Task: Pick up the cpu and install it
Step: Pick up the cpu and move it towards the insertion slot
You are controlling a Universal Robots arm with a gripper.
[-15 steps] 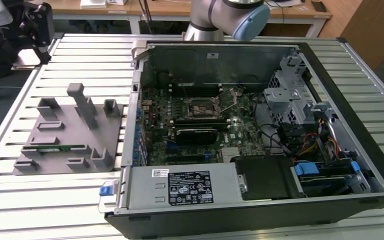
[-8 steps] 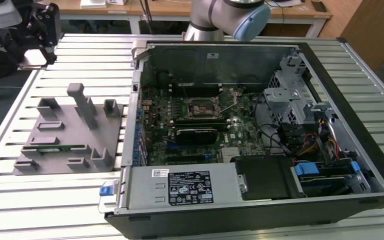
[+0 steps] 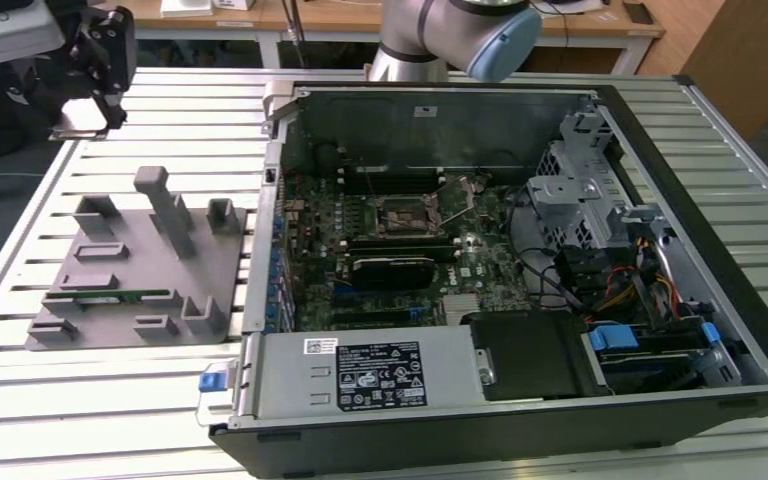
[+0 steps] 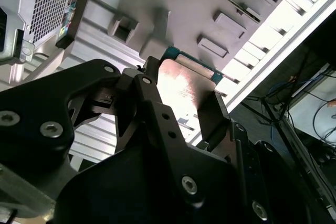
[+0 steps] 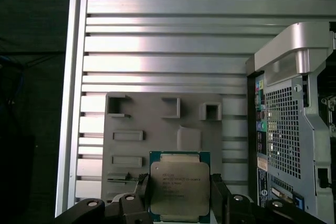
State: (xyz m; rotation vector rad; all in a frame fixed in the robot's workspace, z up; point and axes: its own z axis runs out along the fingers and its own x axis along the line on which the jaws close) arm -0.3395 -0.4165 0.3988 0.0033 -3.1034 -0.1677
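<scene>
The cpu is a flat square chip with a silvery metal top and a green rim, and my gripper is shut on it by two opposite edges. The second wrist view shows the cpu between the black fingers of the gripper. In the exterior view the gripper hangs at the far left, raised above the slatted table beyond the grey fixture plate. The open computer case lies at the exterior view's right, with the motherboard's cpu socket near its middle.
The fixture plate carries raised blocks and slots, and a thin green memory stick lies on it. The case's perforated rear wall stands beside the plate. Cables and a drive cage crowd the case's right side. The table edge drops to dark floor.
</scene>
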